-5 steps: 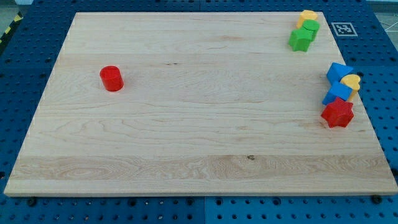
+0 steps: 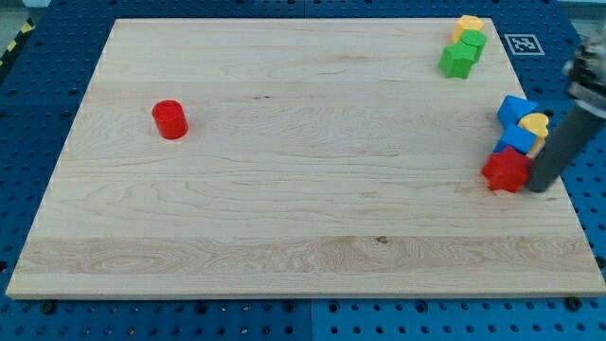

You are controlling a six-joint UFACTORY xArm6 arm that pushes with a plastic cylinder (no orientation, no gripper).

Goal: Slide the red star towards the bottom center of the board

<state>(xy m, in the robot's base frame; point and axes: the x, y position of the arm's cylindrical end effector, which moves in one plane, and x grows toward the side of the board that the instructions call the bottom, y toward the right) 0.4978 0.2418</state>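
The red star (image 2: 505, 171) lies near the board's right edge, just below a cluster of two blue blocks (image 2: 517, 110) (image 2: 516, 139) and a yellow heart block (image 2: 535, 125). My dark rod has come in from the view's right, and my tip (image 2: 539, 187) rests right against the star's right side. The star touches the lower blue block.
A red cylinder (image 2: 170, 119) stands at the board's left. At the top right sit a yellow block (image 2: 467, 25), a green block (image 2: 472, 42) and a green star (image 2: 457, 61). The wooden board's right edge (image 2: 566, 189) is just past my tip.
My rod has entered from the view's right and now touches the red star, which has shifted slightly to the left. The other blocks have not moved.
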